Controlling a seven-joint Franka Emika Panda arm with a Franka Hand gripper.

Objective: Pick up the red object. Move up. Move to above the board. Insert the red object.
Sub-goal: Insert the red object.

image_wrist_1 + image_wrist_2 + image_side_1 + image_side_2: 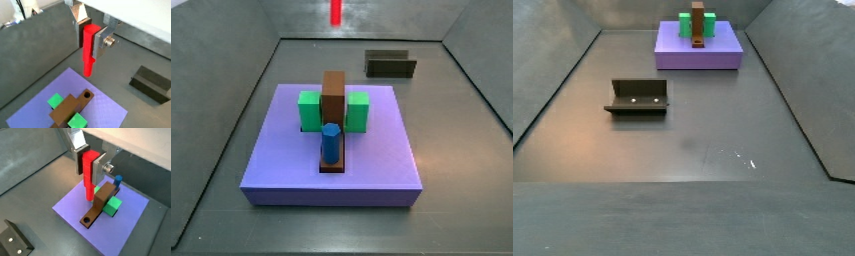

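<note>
Gripper: the gripper [90, 159] is closed on the red object [89, 175]; in both wrist views the silver finger plates clamp its upper part. It is raised well above the floor, so the peg clears everything below.
Grasp: the peg hangs upright, with most of its length free below the pads. This leaves the lower end exposed for insertion.
Red object: in a side view only a short red piece [337, 11] shows at the top edge, beyond the far end of the platform and high up. The gripper itself is out of that picture.
Blue peg: the blue peg [330, 143] stands upright in the near end of the board [334, 110], so that end is taken.
Board: the brown bar runs near to far down the middle of the purple platform [372, 160]. Two green blocks [309, 111] flank it on the left and right, apparently to hold it in line.
Free hole: a wrist view shows an open hole [86, 220] at the end of the bar opposite the blue peg. This is judged to be the target.
Stage: the peg is lifted; by the wrist views its tip is still well above the board's height and not yet over the hole.
Fixture: the fixture [390, 65] stands on the floor beyond the platform, to the right, well apart from the board.
</note>
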